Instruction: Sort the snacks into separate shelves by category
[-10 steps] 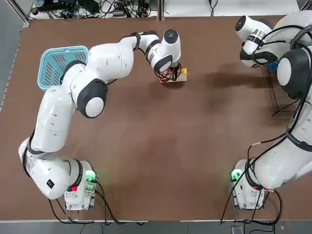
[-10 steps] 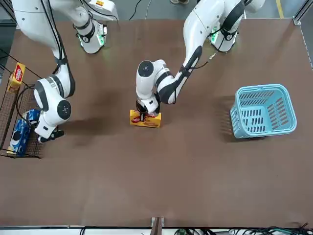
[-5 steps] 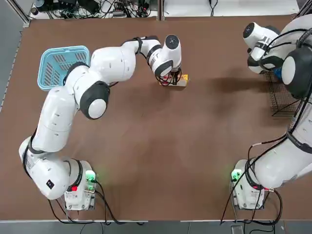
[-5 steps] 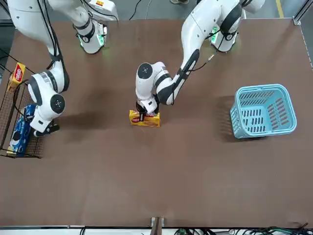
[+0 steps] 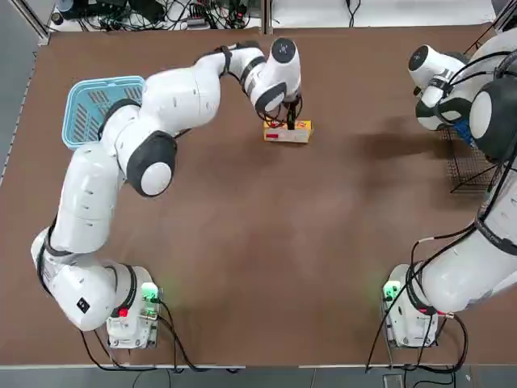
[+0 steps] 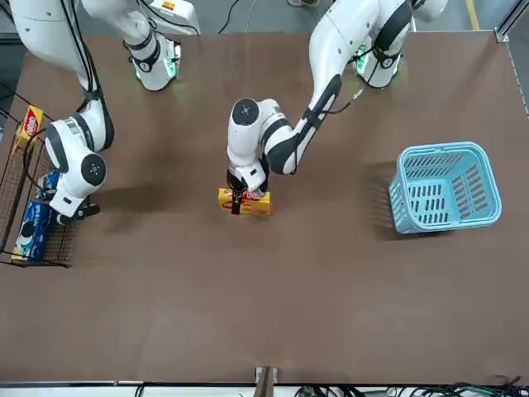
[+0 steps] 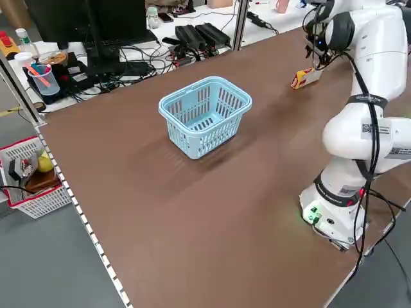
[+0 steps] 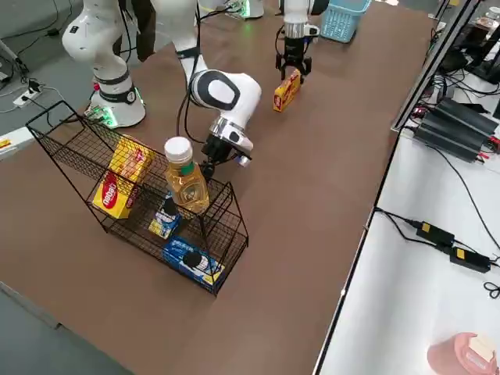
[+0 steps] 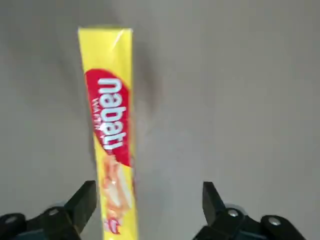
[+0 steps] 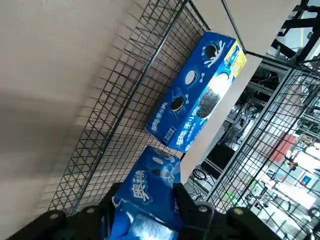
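Now the left gripper (image 9: 150, 194) has its two fingers spread wide, hovering over a yellow rectangular cardboard wafer box with a red label (image 9: 111, 117). That wafer box lies on the brown tabletop (image 5: 266, 267), well apart from the black wire mesh rack (image 8: 94, 168). In the left wrist view it shows between the spread fingers, closer to one than the other; whether either touches it, I cannot tell.

Across the table, the right gripper (image 10: 146, 197) is at the rack, pinching a small blue cookie packet with white print (image 10: 150, 182) between its fingers. Just beside the held packet, a second blue cookie box with white and black print (image 10: 195, 90) lies in the rack's end section. Farther along the rack sits a yellow snack box with a red label (image 8: 125, 176), and by the blue snacks stands a clear bottle of amber liquid with a white cap (image 8: 186, 178).

On the left arm's side of the table, the light blue slotted plastic basket (image 7: 204, 115) stands well apart from the rack.
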Controlling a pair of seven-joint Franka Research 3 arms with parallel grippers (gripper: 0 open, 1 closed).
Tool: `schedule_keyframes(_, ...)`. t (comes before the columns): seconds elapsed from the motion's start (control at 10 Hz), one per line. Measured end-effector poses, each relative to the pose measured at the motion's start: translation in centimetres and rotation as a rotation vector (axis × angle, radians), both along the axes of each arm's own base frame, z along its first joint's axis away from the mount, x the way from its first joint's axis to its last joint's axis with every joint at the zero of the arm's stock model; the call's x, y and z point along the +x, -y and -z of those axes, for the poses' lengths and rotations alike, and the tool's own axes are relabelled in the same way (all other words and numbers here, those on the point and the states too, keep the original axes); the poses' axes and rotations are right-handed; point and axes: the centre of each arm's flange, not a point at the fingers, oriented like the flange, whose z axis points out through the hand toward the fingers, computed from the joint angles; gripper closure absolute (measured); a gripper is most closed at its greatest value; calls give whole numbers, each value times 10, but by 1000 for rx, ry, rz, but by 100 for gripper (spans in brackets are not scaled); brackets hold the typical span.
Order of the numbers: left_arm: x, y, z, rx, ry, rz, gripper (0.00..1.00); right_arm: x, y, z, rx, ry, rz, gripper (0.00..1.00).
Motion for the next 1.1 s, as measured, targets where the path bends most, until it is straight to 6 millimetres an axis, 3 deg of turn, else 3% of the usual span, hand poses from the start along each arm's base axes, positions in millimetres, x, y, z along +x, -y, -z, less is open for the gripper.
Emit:
schedule_keyframes(0.2, 38, -41, -50, 29, 17, -71, 1, -1, 10, -1, 3, 12, -29, 51)
schedule_keyframes(0.4, 75, -92, -85, 74, 18, -85, 1, -3, 23, -3, 14, 32, -48, 48)
schedule_keyframes(0.6, 103, -138, -119, 93, 35, -71, 1, -2, 24, -3, 15, 58, -33, 27)
schedule_keyframes(0.7, 119, -169, -139, 102, 34, -73, 1, -2, 21, -3, 15, 69, -29, 11)
schedule_keyframes(0.8, 135, -209, -159, 125, 12, -73, 1, -2, 20, -3, 15, 74, -28, 1)
schedule_keyframes(1.0, 155, -288, -187, 174, -46, 3, 1, -1, 16, -3, 15, 103, -11, 1)
schedule_keyframes(1.1, 155, -314, -197, 180, -63, 62, 1, 1, 10, -3, 15, 126, -5, 1)
